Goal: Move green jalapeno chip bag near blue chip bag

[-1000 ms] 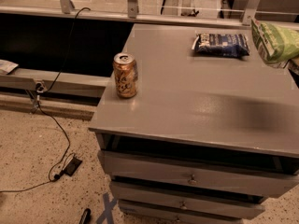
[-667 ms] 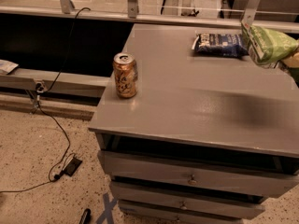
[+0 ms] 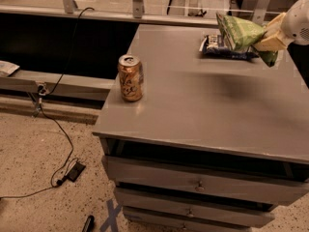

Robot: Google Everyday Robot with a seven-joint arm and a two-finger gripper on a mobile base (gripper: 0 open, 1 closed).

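The green jalapeno chip bag point(image 3: 239, 32) hangs in the air above the far right of the grey cabinet top point(image 3: 203, 105). My gripper point(image 3: 263, 41) comes in from the right edge and is shut on the bag's right side. The blue chip bag point(image 3: 216, 47) lies flat on the cabinet top just behind and below the green bag, which covers its right part.
An orange soda can point(image 3: 131, 78) stands upright near the left edge of the cabinet top. Drawers point(image 3: 198, 182) sit below the front edge. A black cable point(image 3: 58, 124) and a small adapter lie on the speckled floor at left. A low dark ledge runs along the left.
My gripper has carried the green bag leftwards from the right edge, and the bag now overlaps the blue bag. The can and the blue bag have not moved.
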